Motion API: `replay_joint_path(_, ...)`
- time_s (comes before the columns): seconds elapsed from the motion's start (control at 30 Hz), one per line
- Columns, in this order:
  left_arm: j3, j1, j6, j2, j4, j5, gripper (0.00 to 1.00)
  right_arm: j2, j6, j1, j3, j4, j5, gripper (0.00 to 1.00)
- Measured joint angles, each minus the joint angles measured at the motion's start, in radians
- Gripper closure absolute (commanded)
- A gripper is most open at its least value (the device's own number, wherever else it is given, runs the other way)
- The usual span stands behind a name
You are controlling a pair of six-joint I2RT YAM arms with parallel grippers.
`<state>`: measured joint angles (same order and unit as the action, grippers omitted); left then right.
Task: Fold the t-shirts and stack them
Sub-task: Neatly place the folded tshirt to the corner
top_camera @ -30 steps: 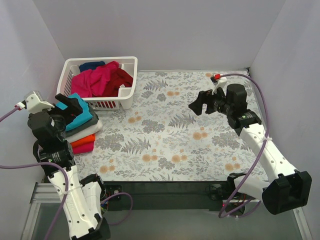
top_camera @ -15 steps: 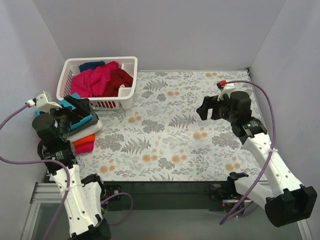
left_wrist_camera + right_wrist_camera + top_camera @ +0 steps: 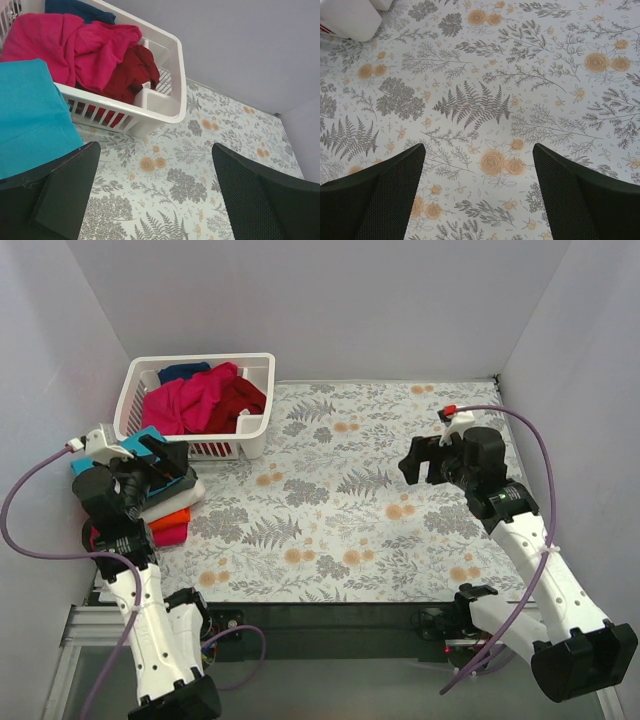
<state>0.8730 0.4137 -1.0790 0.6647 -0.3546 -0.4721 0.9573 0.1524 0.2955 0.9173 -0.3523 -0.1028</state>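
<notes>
A stack of folded t-shirts (image 3: 165, 508) lies at the left of the table, teal on top, then grey, white, orange and magenta. The teal top shirt (image 3: 30, 115) fills the left of the left wrist view. My left gripper (image 3: 160, 462) is open and empty just above the stack. A white lattice basket (image 3: 258, 425) behind it holds magenta (image 3: 190, 400), dark red (image 3: 240, 398) and navy (image 3: 185, 370) shirts; they also show in the left wrist view (image 3: 75, 45). My right gripper (image 3: 420, 460) is open and empty above the floral cloth at the right.
The floral tablecloth (image 3: 340, 510) covers the table. Grey walls close in the back and both sides. The basket corner (image 3: 350, 22) shows at the top left of the right wrist view.
My left gripper has moved right and a little lower over the stack. My right arm has drawn back a little to the right and lower.
</notes>
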Motion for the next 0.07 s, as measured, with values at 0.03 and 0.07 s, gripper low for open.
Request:
replay_joint_path(0.03,-0.003,0.000,0.001,0.003,0.000,0.000,0.14,0.000,0.000,0.000,0.000,-0.003,0.003,0.20)
replay_joint_path(0.07,-0.006,0.000,0.002,0.008,0.003,0.000,0.14,0.000,0.000,0.000,0.000,-0.006,0.005,0.20)
